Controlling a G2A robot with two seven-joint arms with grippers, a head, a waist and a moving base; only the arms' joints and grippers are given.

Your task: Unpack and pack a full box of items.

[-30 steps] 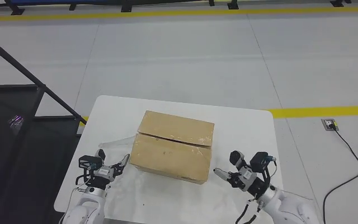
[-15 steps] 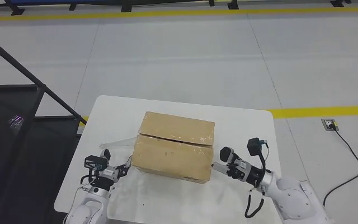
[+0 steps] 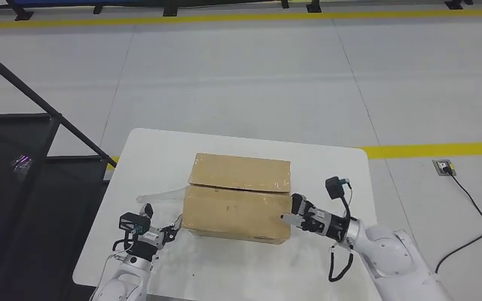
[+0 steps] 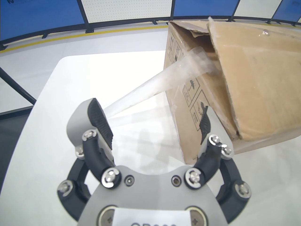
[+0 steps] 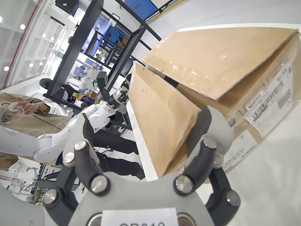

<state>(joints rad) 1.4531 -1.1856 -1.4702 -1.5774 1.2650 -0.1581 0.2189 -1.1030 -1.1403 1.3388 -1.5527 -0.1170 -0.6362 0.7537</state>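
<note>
Box: The box (image 3: 237, 197) was set in the middle of the table (image 3: 158, 150), with its two top flaps folded down but not sealed.
Long side: The box was laid across the table from left to right, so one short end was turned to each arm.
Flaps: The near flap (image 5: 164, 109) and the far flap (image 5: 216, 57) were seen with a thin dark gap between them.
Right gripper: The right gripper (image 5: 144, 118) was held wide open at the right end of the box. Nothing was held in it. The corner of the near flap was seen between its two fingers.
Left gripper: The left gripper (image 4: 150, 111) was held wide open, low over the table, just beside the left end of the box. Nothing was held in it.
Clear strip: A clear strip (image 4: 150, 85) was seen sticking out of the left end of the box and reaching toward the left gripper.
Way to the box: The box was found ahead of the right gripper and off to the right of the left gripper, between the two.
Nearer arm: The right gripper was judged to be the nearer one, right at the flap.
Next move: The near flap was probably meant to be pinched by its corner and lifted, so the box could be opened.
</note>
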